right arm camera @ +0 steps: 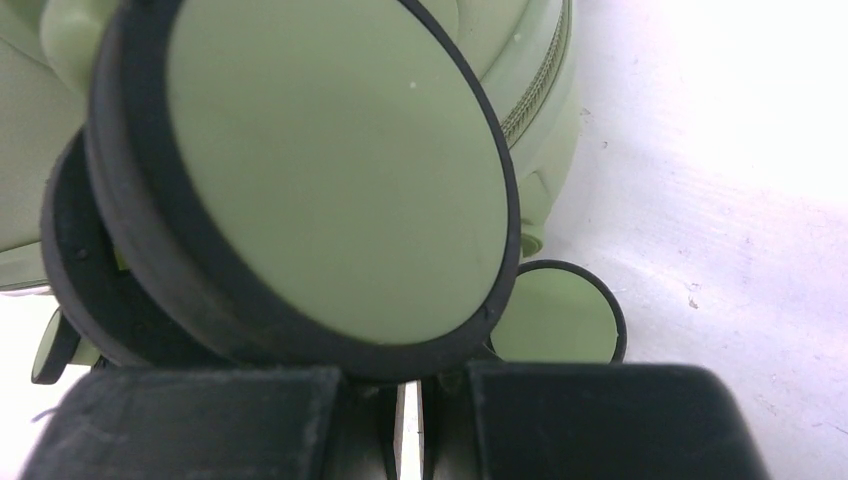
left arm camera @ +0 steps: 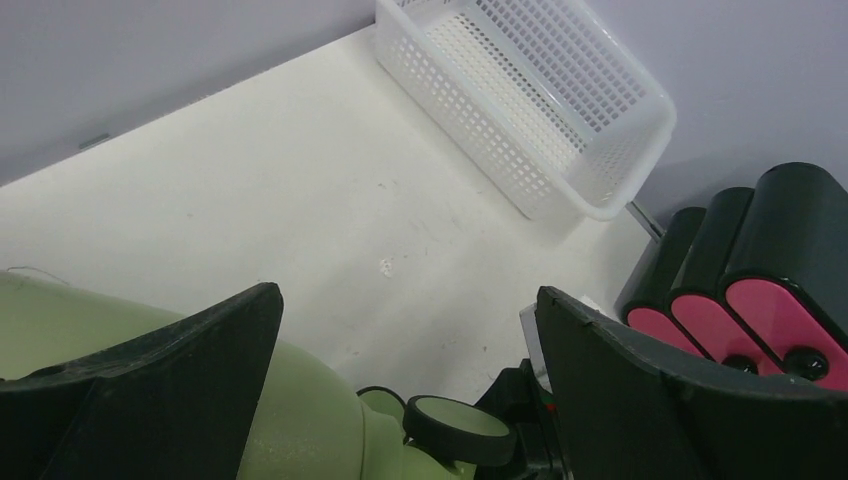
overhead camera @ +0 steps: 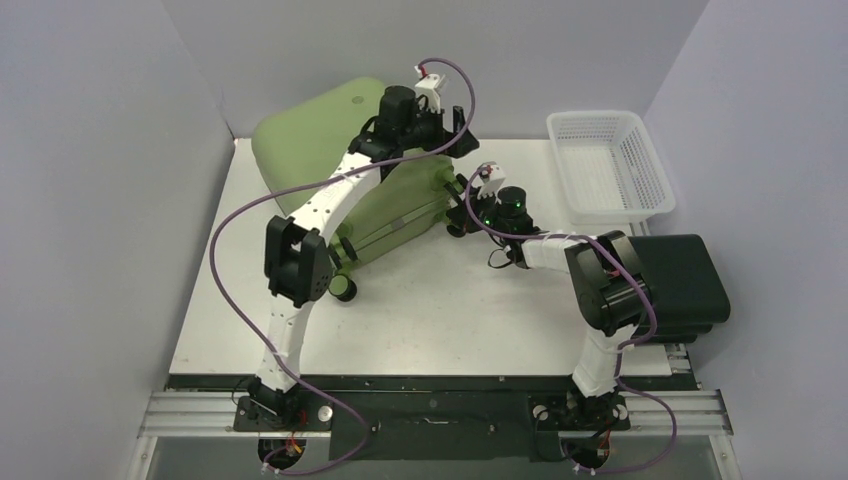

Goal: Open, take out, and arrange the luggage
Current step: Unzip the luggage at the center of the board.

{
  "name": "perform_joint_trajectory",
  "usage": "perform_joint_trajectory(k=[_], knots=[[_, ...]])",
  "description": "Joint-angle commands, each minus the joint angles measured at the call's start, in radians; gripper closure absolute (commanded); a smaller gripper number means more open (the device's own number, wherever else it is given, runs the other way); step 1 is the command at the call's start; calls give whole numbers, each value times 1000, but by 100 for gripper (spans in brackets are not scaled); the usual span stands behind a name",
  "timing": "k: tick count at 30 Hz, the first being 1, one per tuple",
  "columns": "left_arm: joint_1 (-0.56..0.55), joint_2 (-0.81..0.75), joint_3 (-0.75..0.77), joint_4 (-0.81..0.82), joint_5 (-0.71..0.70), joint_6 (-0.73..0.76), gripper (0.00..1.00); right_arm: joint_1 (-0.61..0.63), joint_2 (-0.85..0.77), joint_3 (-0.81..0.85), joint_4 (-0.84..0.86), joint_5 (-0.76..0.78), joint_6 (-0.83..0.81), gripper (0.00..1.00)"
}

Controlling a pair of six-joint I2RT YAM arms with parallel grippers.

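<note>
Your right wrist view shows the right gripper [right arm camera: 410,400], jaws closed together, just beneath a wheel [right arm camera: 330,170]. The left wrist view shows the left gripper [left arm camera: 405,300] spread wide above the shell. The luggage [overhead camera: 300,140] lies left of the basket [overhead camera: 610,165], wheels nearest the arm bases, long axis slanting back-left, on a white table [overhead camera: 450,320] between pale walls [overhead camera: 100,150].

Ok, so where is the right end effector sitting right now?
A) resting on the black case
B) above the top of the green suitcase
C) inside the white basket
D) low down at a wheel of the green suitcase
D: the right wrist view shows the shut right end effector just below a black-rimmed wheel, and the top view puts it at the lower right corner of the suitcase.
</note>
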Motion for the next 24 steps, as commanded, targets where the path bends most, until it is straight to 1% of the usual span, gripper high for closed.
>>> perform_joint_trajectory(k=[1,3,5,6,8,10,17,21,24], knots=[[12,26,-108,-291,-68,26,1,-8,42,66,-9,63,-58,100],[20,0,-153,-304,-68,40,1,-11,41,96,-67,59,-98,100],[31,-30,-224,-300,-63,50,0,-19,37,96,-70,46,-98,100],[42,-42,-271,-292,-53,54,0,-23,28,92,-44,41,-85,100],[57,-95,-339,-285,-32,68,5,-19,9,73,-19,54,-96,100],[70,-129,-398,-286,-17,84,6,-7,-18,19,40,65,-99,100],[91,-242,-541,-322,18,192,7,73,-72,-135,202,121,-129,100],[121,-296,-618,-334,37,217,7,99,-81,-182,256,134,-97,100],[145,-328,-665,-355,58,237,9,111,-75,-237,332,129,-62,100]])
